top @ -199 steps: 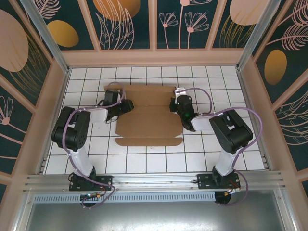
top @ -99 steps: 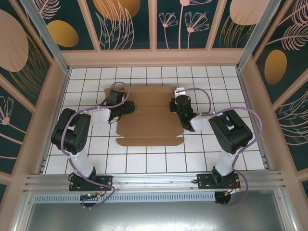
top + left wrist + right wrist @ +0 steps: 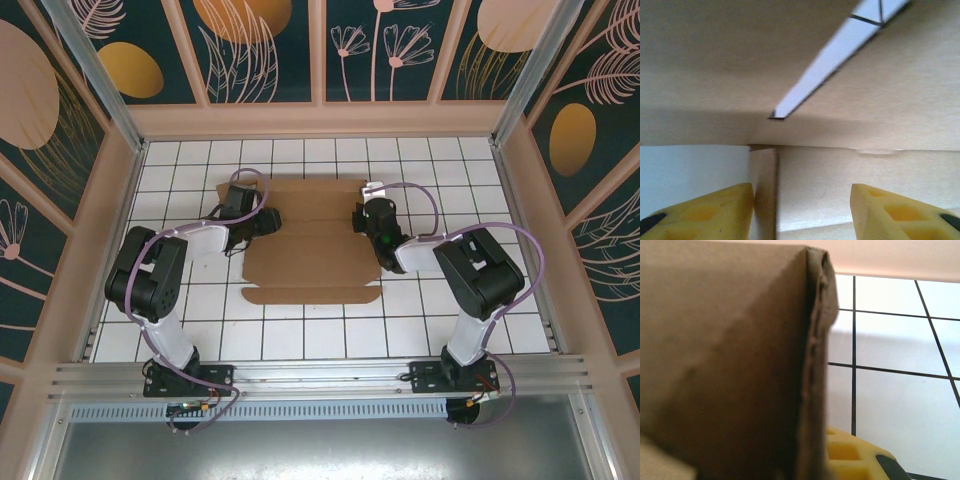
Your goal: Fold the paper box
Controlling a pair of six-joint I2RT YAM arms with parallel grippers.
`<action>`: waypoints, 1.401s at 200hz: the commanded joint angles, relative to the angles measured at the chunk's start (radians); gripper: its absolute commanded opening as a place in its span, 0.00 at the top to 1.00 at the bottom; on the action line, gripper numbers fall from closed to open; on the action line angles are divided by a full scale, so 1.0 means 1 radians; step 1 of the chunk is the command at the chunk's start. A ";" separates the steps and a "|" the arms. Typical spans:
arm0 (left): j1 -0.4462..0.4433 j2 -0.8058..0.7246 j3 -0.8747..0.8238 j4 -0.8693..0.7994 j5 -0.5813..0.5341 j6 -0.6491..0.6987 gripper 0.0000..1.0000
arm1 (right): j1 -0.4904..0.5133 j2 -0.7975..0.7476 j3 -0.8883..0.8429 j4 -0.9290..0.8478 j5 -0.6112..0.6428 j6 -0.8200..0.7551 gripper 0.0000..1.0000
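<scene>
**Operator:** Where is the paper box (image 3: 310, 262)?

**Technician:** It lies on the tiled tabletop (image 3: 330, 335), midway between the left and right edges and closer to the far edge than the near one. Its main panels lie flat, and one long flap points toward the near edge.

**Operator:** What is the left gripper (image 3: 264, 222) doing?

**Technician:** It sits at the box's left edge. The yellow fingers (image 3: 715, 212) are spread, with cardboard between and ahead of them, and no grip is evident. The likely purpose is to straddle the left side flap so it can be raised along its crease.

**Operator:** And the right gripper (image 3: 361, 216)?

**Technician:** It sits at the box's right edge with its jaws pressed together. In the right wrist view, a cardboard flap (image 3: 740, 365) stands upright against the one visible finger (image 3: 850, 455), so the flap appears to be pinched. The likely purpose is to hold the right wall erect.

**Operator:** Why is there one arm on each side?

**Technician:** Opposed contact should stop the sheet sliding on the smooth tiles while the walls are folded. The task looks to be at an early stage, since most panels are not yet raised. If only one side is pulled, the sheet may rotate.
</scene>
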 commanded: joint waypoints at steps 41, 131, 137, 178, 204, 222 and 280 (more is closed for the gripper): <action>-0.004 0.020 -0.014 0.106 0.140 -0.034 0.46 | 0.019 0.063 -0.015 -0.152 -0.060 0.013 1.00; -0.004 -0.300 -0.087 -0.131 0.036 -0.048 0.48 | -0.058 0.015 0.018 -0.236 -0.045 0.025 1.00; -0.004 -0.332 -0.103 -0.152 0.018 -0.047 0.48 | -0.060 0.015 0.017 -0.237 -0.050 0.025 1.00; 0.016 -0.577 -0.166 -0.267 -0.099 -0.004 0.58 | -0.060 0.018 0.018 -0.245 -0.062 0.023 1.00; 0.066 -0.700 -0.181 -0.217 -0.175 0.039 0.54 | -0.058 0.018 0.014 -0.241 -0.063 0.023 1.00; 0.076 -0.714 -0.182 -0.170 -0.242 0.118 0.46 | -0.057 0.016 0.012 -0.241 -0.065 0.025 1.00; 0.094 -0.680 -0.268 0.033 -0.309 0.332 0.24 | -0.055 0.017 0.005 -0.226 -0.076 0.027 1.00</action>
